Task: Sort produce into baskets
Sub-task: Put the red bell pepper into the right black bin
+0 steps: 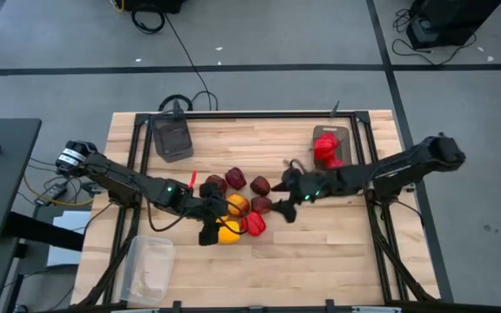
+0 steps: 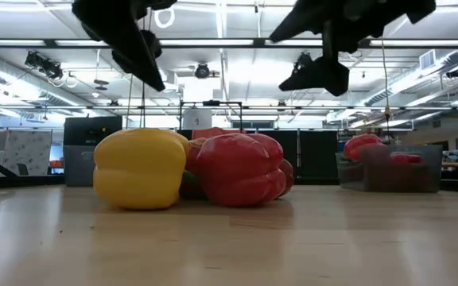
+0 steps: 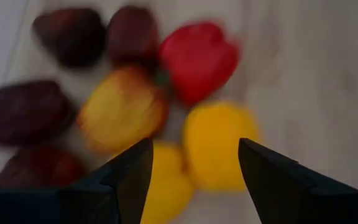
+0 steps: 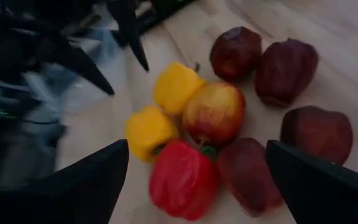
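The produce lies in a cluster mid-table: two yellow pieces [image 3: 219,143] [image 4: 148,130], a red one [image 1: 253,223], an orange-yellow one [image 1: 237,205] and several dark maroon ones [image 1: 236,177]. My left gripper [image 1: 209,228] is open and hangs above the yellow pieces, its fingers on either side of them in the left wrist view [image 3: 194,168]. My right gripper [image 1: 287,196] is open and hangs above the cluster's right side; it also shows in the right wrist view [image 4: 197,168]. A dark grey tub [image 1: 330,146] at the far right holds red pieces.
An empty dark grey tub [image 1: 172,139] stands at the far left. A clear tub [image 1: 150,268] stands at the near left edge. A black frame rail runs along the table's far edge and sides.
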You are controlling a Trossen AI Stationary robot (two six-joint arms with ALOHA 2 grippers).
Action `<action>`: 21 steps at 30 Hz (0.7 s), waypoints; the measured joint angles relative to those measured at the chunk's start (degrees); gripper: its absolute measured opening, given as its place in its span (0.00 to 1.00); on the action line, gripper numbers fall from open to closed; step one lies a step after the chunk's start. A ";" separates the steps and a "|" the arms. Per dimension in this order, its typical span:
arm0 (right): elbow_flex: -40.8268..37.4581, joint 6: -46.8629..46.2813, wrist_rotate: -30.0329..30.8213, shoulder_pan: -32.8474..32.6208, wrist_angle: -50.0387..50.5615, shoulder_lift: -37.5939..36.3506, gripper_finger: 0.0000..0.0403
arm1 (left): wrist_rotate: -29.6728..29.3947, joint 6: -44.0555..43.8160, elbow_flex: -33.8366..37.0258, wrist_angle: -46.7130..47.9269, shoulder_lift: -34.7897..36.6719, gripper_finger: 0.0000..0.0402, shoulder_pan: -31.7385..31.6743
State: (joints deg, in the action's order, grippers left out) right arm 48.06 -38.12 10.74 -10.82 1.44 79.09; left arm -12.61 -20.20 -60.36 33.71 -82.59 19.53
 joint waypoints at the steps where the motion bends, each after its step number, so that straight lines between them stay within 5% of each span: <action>1: 1.79 0.17 2.56 -1.21 1.72 1.73 0.96 | -0.46 -0.32 0.07 2.28 0.00 0.60 0.06; 9: 16.81 5.71 9.42 -7.52 15.13 16.40 0.96 | 1.84 -1.50 0.13 4.85 -0.20 0.60 0.71; 21: 25.01 2.61 4.62 -5.00 22.82 28.09 0.99 | -2.83 -3.62 1.25 5.56 -0.24 0.60 0.74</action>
State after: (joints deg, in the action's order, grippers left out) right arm 73.07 -35.50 15.36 -15.82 24.26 107.18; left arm -15.45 -23.81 -59.11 39.27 -82.83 20.27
